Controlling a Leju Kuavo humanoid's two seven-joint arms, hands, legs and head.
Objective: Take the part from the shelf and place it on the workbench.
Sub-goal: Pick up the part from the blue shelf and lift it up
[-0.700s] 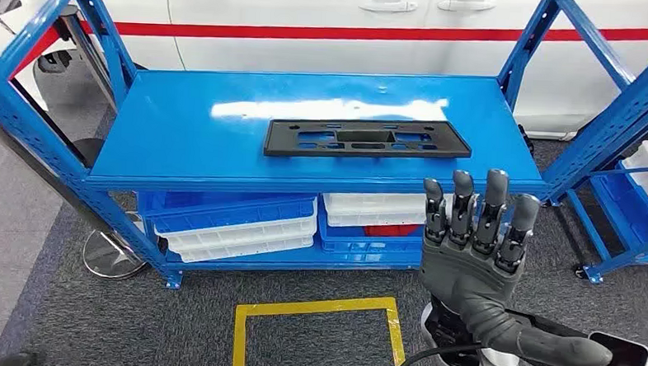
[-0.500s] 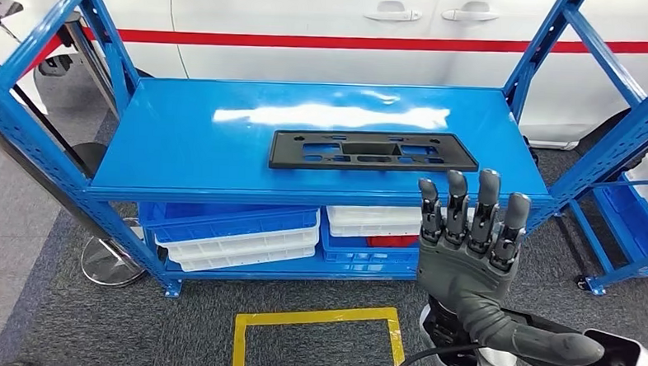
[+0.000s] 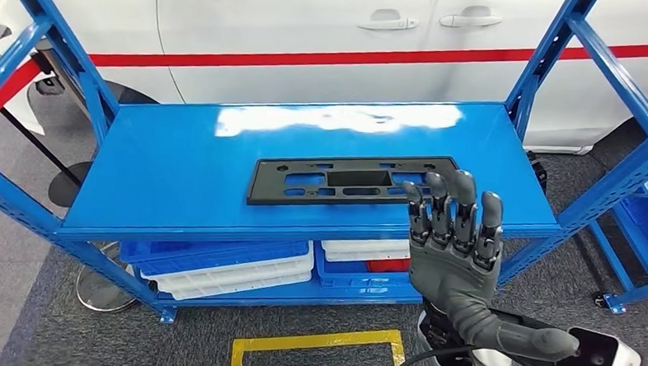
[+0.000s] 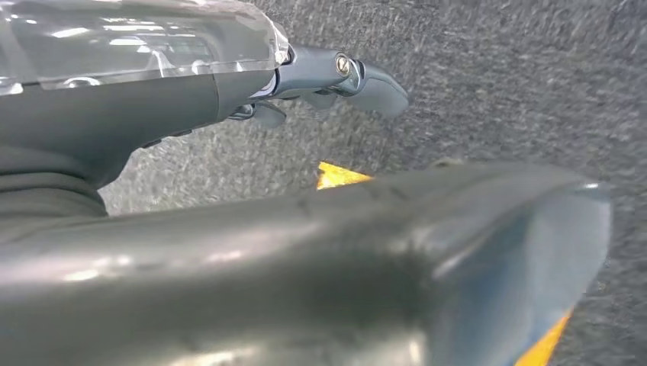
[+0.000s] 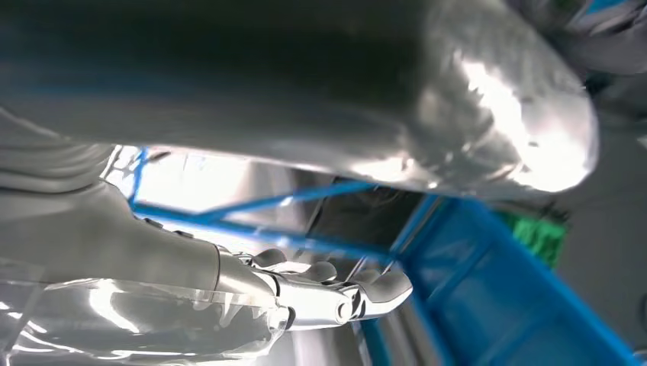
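A white car point(image 3: 310, 42) with a red stripe point(image 3: 309, 60); yellow floor tape point(image 3: 318, 344).

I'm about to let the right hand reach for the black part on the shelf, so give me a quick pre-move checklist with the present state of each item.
1. Black part lies flat on the blue shelf top: ok.
2. Right hand holds nothing, fingers raised and apart: ok.
3. Right hand touching the part: not ok, it hovers in front of the shelf edge, at the part's right end.
4. Nothing else on the shelf top around the part: ok.
5. Left hand free: ok, it hangs over the grey carpet.
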